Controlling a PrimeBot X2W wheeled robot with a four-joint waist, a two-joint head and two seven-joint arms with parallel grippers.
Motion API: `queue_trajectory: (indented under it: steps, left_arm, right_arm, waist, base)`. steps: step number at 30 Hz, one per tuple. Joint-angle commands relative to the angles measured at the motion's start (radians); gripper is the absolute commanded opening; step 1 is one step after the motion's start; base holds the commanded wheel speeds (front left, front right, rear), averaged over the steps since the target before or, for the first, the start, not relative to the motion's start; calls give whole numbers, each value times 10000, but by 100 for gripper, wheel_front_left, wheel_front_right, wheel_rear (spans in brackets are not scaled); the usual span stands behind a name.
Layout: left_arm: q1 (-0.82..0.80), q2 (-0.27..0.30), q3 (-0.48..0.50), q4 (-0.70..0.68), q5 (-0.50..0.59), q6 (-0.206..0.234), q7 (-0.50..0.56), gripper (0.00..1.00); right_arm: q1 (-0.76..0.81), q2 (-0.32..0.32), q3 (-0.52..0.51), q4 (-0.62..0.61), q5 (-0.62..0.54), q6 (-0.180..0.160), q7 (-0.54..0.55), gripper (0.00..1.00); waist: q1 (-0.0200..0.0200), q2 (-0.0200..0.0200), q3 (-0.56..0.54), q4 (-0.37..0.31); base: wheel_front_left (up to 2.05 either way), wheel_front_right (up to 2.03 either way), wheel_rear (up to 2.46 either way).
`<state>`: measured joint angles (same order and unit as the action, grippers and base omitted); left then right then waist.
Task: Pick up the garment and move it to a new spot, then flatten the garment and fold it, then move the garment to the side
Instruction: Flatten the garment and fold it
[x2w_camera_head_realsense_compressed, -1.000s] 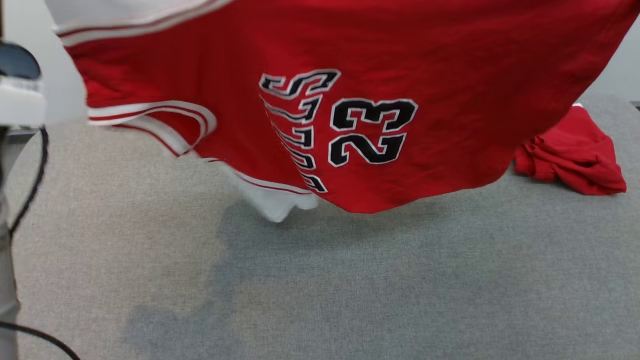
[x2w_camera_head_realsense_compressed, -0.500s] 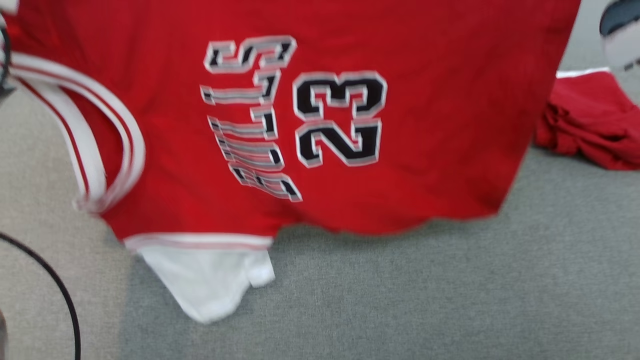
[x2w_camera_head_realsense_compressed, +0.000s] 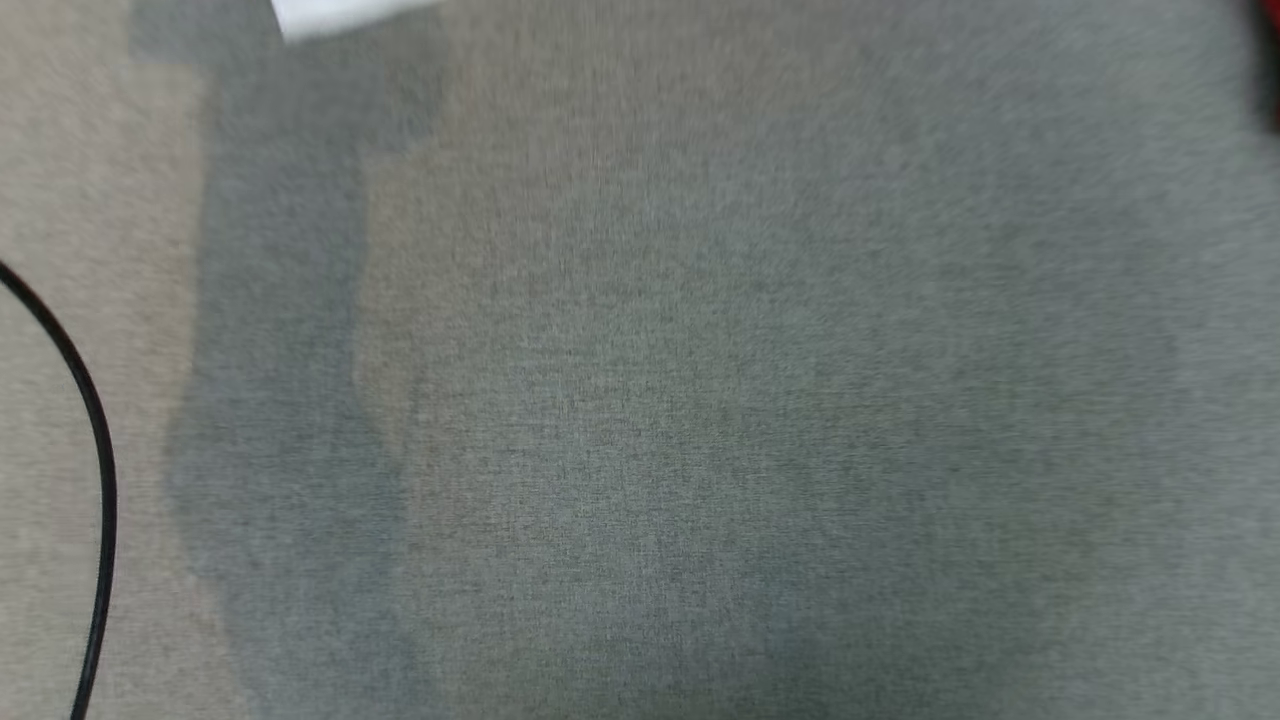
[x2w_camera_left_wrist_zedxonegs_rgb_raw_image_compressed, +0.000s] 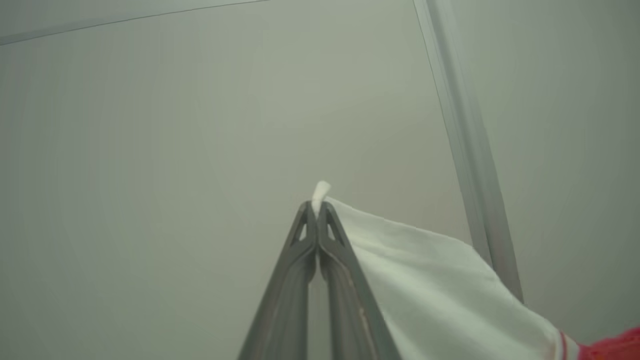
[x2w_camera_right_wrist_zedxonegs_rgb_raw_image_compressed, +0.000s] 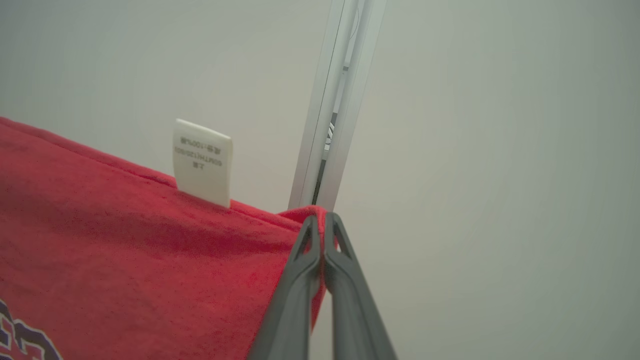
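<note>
Slippage risk: left gripper (x2w_camera_left_wrist_zedxonegs_rgb_raw_image_compressed: 316, 205) and right gripper (x2w_camera_right_wrist_zedxonegs_rgb_raw_image_compressed: 321, 217) each clench only a thin corner of the garment (x2w_camera_right_wrist_zedxonegs_rgb_raw_image_compressed: 125, 260), which could pull free mid-air.

Our left gripper (x2w_camera_left_wrist_zedxonegs_rgb_raw_image_compressed: 317, 207) has its fingers (x2w_camera_left_wrist_zedxonegs_rgb_raw_image_compressed: 295, 280) pinched together on a white edge of the garment (x2w_camera_left_wrist_zedxonegs_rgb_raw_image_compressed: 440, 290), with a small tuft poking past the tips. The white cloth spreads right, turning red at its far end, before a pale wall (x2w_camera_left_wrist_zedxonegs_rgb_raw_image_compressed: 150, 150) with a light strip (x2w_camera_left_wrist_zedxonegs_rgb_raw_image_compressed: 470, 165).
</note>
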<state>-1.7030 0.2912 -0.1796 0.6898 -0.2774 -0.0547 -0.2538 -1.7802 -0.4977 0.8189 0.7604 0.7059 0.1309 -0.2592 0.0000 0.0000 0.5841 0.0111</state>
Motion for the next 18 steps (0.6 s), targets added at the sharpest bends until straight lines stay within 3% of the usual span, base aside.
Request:
queue_trajectory:
  steps: [1,5,8,14,18]
  left_arm:
    - [-493,-96,-7,21,185,112,-90,0]
    - [-902,-351,423,-1383,716,296,-103,0]
    - [-114,-595,725,-2365,946,19,-105,0]
    - [2247,-958,1153,-3968,955,-601,-111,0]
    - [3774,-999,1211,-4821,787,-730,-112,0]
  right_arm:
    - [-432,25,-401,-159,-443,-2,-83,0]
    - [-471,113,-1620,-743,-2005,-2,-74,0]
    - [258,301,-2289,-901,-2707,-2,-76,0]
    - [2155,287,-2663,-1296,-3079,-2,-79,0]
    - [3264,169,-2793,-1608,-2971,-2,-80,0]
  waist:
    - [0,0,1361,170]
    - [0,0,2252,266]
    - [0,0,2544,337]
    - [0,0,2359,513]
    - [0,0,1845,552]
  base:
    - [0,0,0]
    - [0,0,0]
    - [0,0,0]
    - [0,0,0]
    - [0,0,0]
